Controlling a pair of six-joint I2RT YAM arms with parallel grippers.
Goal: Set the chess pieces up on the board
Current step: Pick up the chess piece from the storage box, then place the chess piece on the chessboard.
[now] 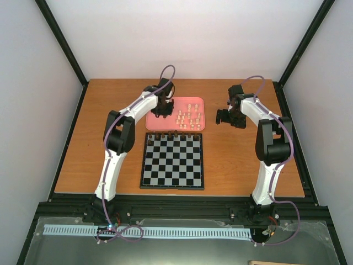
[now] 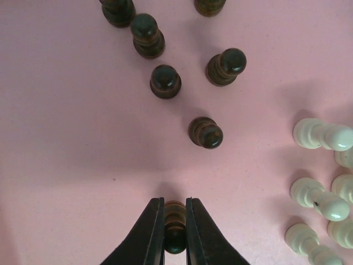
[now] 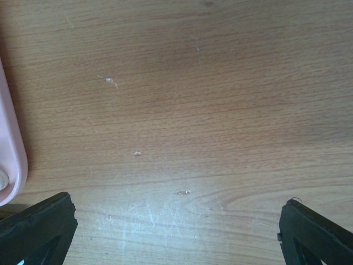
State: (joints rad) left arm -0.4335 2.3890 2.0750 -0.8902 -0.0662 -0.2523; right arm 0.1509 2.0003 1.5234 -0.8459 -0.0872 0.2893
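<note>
Chess pieces (image 1: pixel 187 117) here are tiny turned figurines with round heads and ringed collars, some dark brown with a slight gloss, some pale cream, each much smaller than a gripper. Nearest the arm bases lies the board (image 1: pixel 172 163), a flat chequer of black and silvery squares inside a thin dark border; its near ranks are bare, and a row of dark figurines (image 1: pixel 174 135) stands along its far edge. Just beyond the board sits a pink rounded tray (image 1: pixel 197 102), which carries the other figurines: a dark cluster (image 2: pixel 165 81) on its left part and a cream group (image 2: pixel 320 196) on its right. The left gripper (image 2: pixel 175 203) reaches down over the tray's left part with its black fingers (image 2: pixel 151 232) drawn narrow, pinching one dark piece (image 2: pixel 175 223) between them by the body, head toward the camera. The right gripper (image 3: pixel 176 221) hangs over the bare wooden table (image 1: pixel 237 160) just right of the tray, jaws spread wide, holding nothing
</note>
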